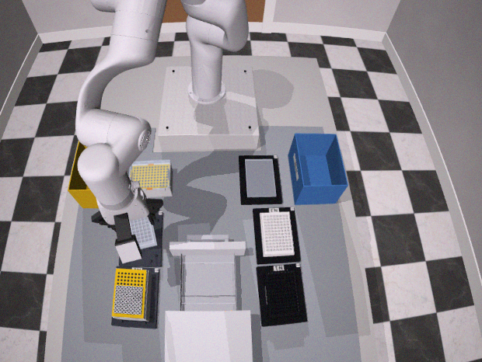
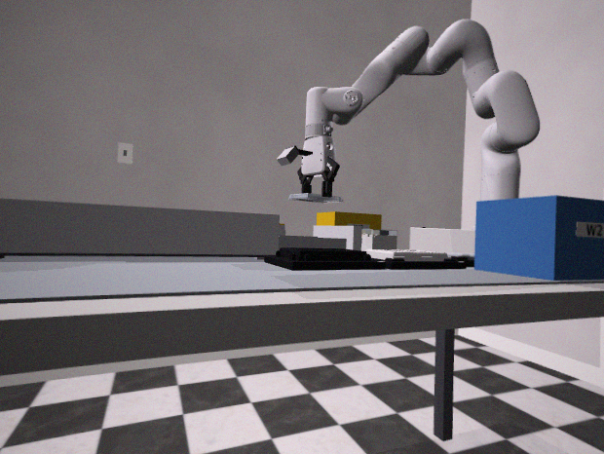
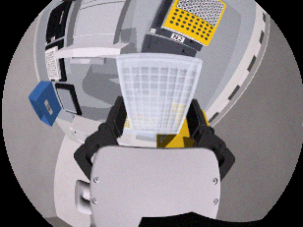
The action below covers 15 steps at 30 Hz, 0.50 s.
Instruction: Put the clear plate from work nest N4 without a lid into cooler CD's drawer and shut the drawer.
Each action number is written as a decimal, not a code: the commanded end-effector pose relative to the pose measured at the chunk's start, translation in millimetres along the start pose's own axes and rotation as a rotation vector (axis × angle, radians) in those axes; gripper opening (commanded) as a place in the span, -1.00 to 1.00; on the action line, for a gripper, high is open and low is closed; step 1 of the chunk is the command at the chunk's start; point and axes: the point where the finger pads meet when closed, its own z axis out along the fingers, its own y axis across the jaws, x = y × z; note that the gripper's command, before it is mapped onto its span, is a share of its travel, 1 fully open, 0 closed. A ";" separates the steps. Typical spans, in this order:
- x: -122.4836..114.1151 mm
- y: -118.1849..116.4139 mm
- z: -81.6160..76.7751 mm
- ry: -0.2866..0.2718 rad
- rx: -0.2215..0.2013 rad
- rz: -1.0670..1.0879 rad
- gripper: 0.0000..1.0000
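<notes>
over a pale grey bench (image 2: 146, 278) and checkered floor (image 2: 292, 404), the gripper (image 2: 318, 191) pinches the gridded clear plate (image 2: 315, 197) level in the air, seemingly above its dark nest (image 1: 153, 255).

Translucent plastic clear plate (image 3: 158, 96); matt grey bench (image 2: 146, 278); glossy white arm (image 1: 117, 128).
</notes>
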 end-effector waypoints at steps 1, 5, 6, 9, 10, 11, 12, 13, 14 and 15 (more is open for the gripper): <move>10.3 -7.4 -2.0 0.006 0.001 -0.161 -1.00; 18.1 -14.7 -2.1 0.006 0.001 -0.295 -1.00; 20.0 -16.6 -2.1 0.006 0.001 -0.328 -1.00; 25.8 -22.1 -2.1 0.006 0.001 -0.428 -1.00; 27.7 -24.0 -2.2 0.006 0.001 -0.461 -1.00; 29.7 -25.8 -2.2 0.006 0.000 -0.495 -1.00; 29.7 -25.8 -2.2 0.006 0.000 -0.495 -1.00; 29.7 -25.8 -2.2 0.006 0.000 -0.495 -1.00; 31.6 -27.7 -2.2 0.006 0.000 -0.528 -1.00; 33.5 -29.5 -2.2 0.007 0.000 -0.561 -1.00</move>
